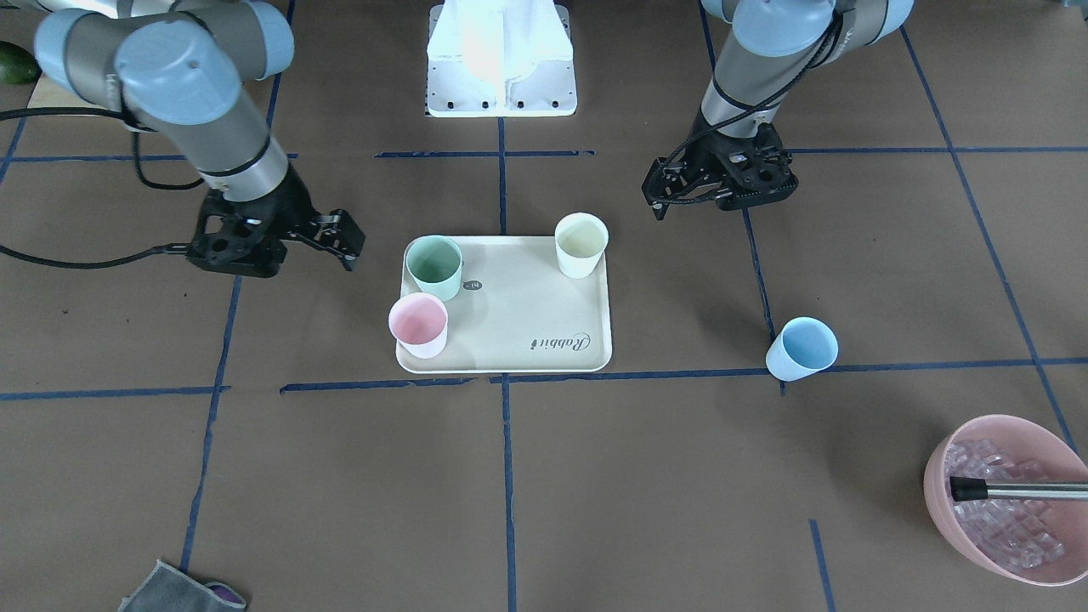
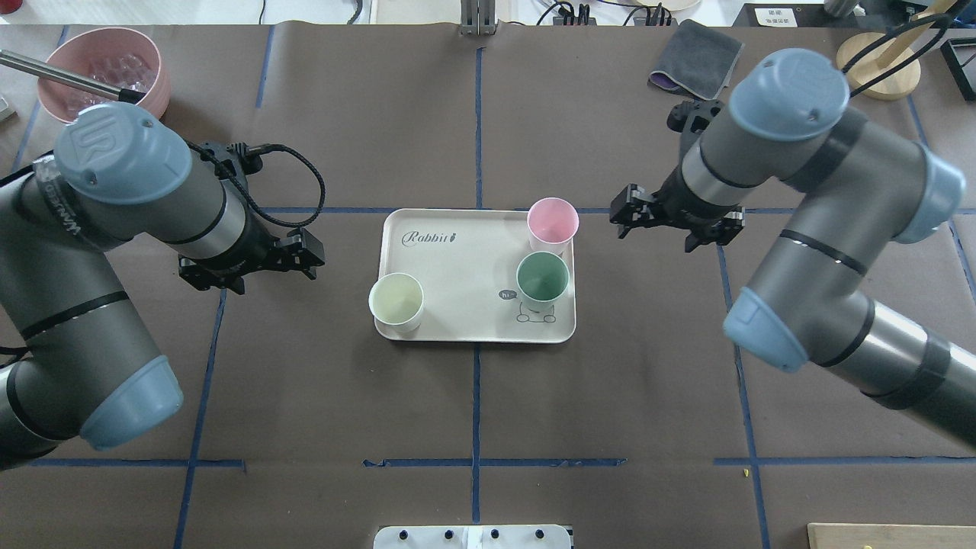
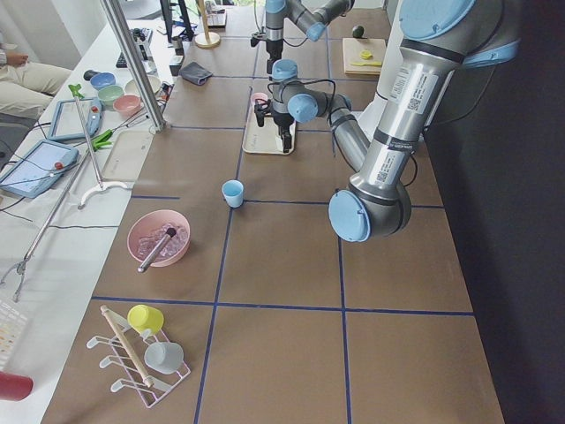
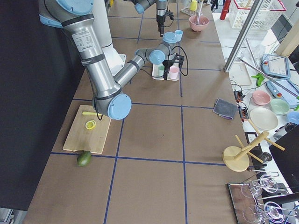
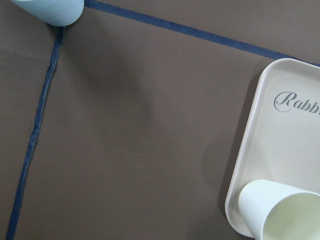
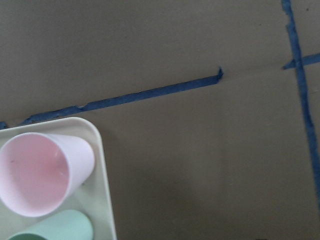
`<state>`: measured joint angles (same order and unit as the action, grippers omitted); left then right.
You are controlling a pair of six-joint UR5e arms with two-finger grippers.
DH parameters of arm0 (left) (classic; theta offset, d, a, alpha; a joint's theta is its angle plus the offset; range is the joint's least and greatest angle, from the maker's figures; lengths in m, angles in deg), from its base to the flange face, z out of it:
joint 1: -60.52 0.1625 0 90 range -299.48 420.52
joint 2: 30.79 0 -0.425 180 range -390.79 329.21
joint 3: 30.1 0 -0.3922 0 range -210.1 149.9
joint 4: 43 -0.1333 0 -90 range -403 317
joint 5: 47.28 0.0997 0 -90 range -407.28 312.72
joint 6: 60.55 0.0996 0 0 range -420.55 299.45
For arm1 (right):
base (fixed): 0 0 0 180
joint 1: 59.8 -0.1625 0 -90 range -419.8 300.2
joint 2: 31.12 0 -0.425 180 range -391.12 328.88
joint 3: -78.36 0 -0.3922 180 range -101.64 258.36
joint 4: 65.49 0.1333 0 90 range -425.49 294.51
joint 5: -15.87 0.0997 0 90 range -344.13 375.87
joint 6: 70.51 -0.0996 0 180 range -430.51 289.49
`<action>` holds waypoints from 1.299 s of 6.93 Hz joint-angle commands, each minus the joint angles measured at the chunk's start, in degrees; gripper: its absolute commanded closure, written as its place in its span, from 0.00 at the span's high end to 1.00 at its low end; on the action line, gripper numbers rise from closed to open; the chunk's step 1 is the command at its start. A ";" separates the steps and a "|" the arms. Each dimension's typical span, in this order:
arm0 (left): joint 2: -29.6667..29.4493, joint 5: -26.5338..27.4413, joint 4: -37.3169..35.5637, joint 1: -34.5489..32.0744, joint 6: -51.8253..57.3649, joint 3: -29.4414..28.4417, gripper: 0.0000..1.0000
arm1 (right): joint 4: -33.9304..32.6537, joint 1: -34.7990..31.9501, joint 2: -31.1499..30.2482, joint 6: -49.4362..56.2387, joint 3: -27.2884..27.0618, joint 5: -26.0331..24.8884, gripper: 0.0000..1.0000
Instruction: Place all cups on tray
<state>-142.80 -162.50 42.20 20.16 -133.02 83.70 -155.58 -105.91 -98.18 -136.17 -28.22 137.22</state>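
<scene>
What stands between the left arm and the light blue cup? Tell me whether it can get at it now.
Probably yes. The left hand hangs empty above bare table beside the tray, and the light blue cup stands alone on that same side, with nothing between them.

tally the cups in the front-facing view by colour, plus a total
mint green cup: 1, on the tray
pale pink cup: 1, on the tray
cream-white cup: 1, on the tray
light blue cup: 1, off the tray
total: 4 cups
</scene>
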 commanded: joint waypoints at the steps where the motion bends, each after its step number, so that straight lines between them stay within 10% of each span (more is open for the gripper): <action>1: 1.63 -3.31 0.49 -8.20 8.71 -3.64 1.00 | -0.01 -8.88 -8.06 18.03 -1.17 5.28 1.00; 3: 1.54 -6.85 1.89 -14.55 17.77 -9.80 1.00 | 0.69 -14.52 -14.21 32.38 -1.17 7.75 1.00; 9: 2.59 -6.77 24.30 -15.45 17.54 -26.42 1.00 | 0.70 -14.54 -14.77 32.44 -1.52 7.41 1.00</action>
<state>-140.26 -169.31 64.39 4.84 -115.27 59.33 -154.88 -120.44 -112.91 -103.74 -29.66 144.63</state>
